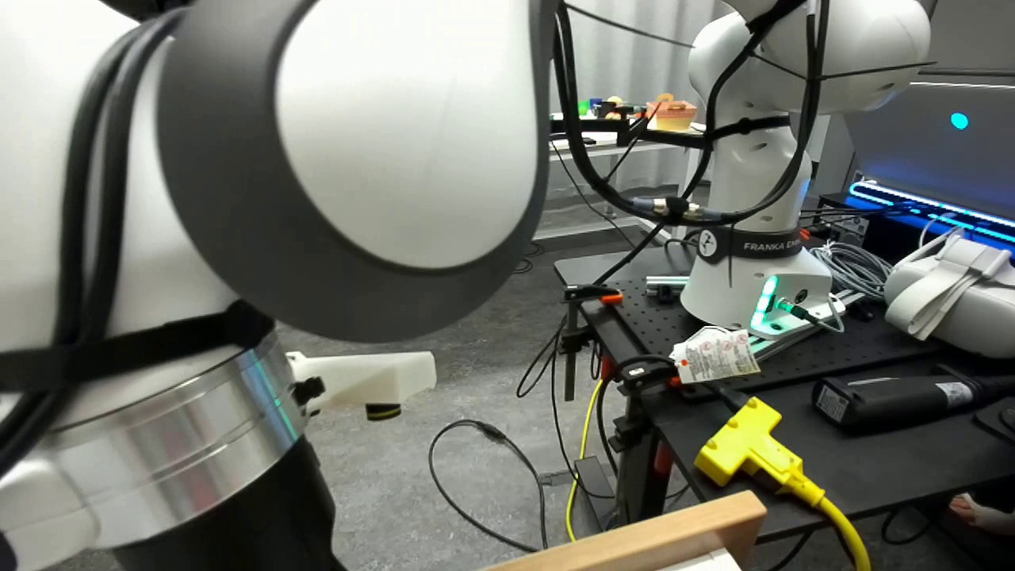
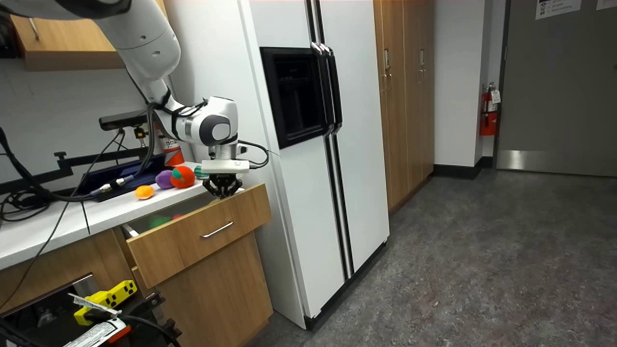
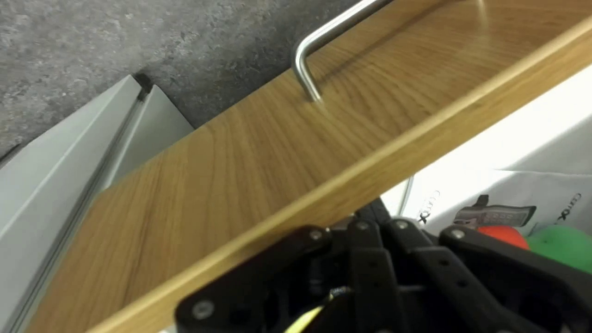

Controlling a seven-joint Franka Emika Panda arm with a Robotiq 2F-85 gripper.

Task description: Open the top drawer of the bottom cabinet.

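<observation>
The top drawer has a light wood front board (image 2: 185, 246) and stands pulled out from the cabinet in an exterior view. Its metal handle (image 2: 217, 230) is on the front face. In the wrist view the front board (image 3: 259, 157) runs diagonally, with the handle (image 3: 323, 46) above and the white inside to the right. A corner of the board (image 1: 634, 543) shows in an exterior view. My gripper (image 3: 372, 210) is shut with its fingers together, reaching down just inside the drawer behind the board. Its fingertips are partly hidden by the board. The gripper (image 2: 222, 187) also shows over the drawer.
A green thing (image 3: 562, 245) and a red thing (image 3: 504, 235) lie in the drawer. A white refrigerator (image 2: 308, 193) stands beside the cabinet. Toy fruit, including an orange one (image 2: 144, 192), is on the white counter (image 2: 111, 212). A yellow power splitter (image 1: 745, 444) sits on a black table.
</observation>
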